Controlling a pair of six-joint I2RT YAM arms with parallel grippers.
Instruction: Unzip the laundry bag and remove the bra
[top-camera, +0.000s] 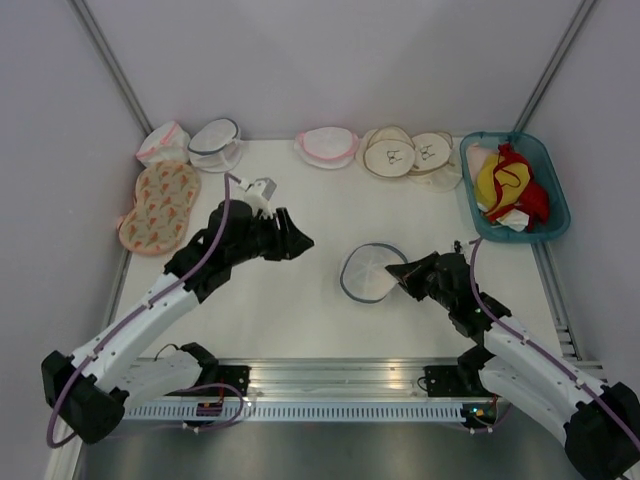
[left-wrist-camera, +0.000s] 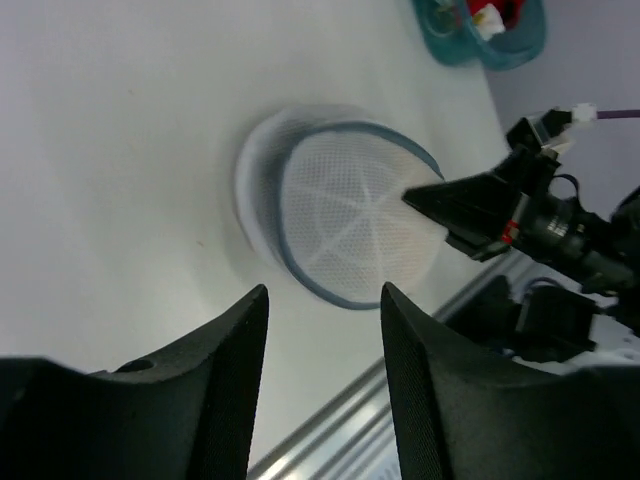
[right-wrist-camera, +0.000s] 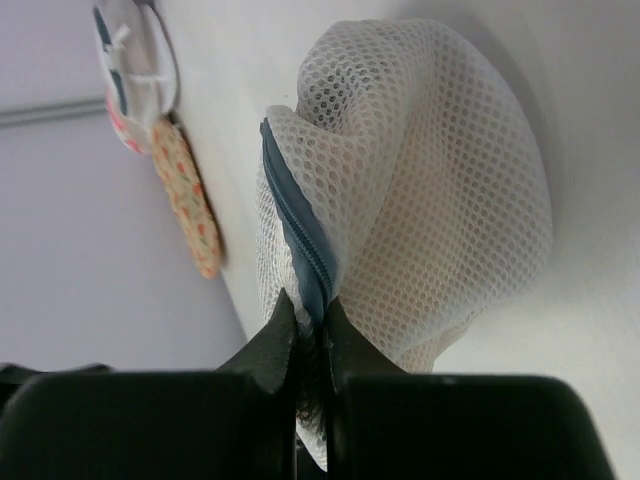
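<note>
The laundry bag (top-camera: 368, 272), round white mesh with blue-grey zipper trim, lies on the white table near the middle. It also shows in the left wrist view (left-wrist-camera: 340, 215) and the right wrist view (right-wrist-camera: 440, 180). My right gripper (top-camera: 396, 272) is shut on the bag's zipper edge (right-wrist-camera: 305, 255), the mesh bunched above the jaws (right-wrist-camera: 308, 300). My left gripper (top-camera: 300, 243) is open and empty, left of the bag and apart from it (left-wrist-camera: 323, 290). The bra is hidden; only a faint peach tint shows through the mesh (left-wrist-camera: 415, 205).
A teal basket (top-camera: 551, 185) with red and yellow garments stands at the back right. Several other mesh bags and beige pads (top-camera: 400, 152) line the back edge. A floral item (top-camera: 160, 203) lies at the left. A metal rail (top-camera: 350, 385) runs along the front.
</note>
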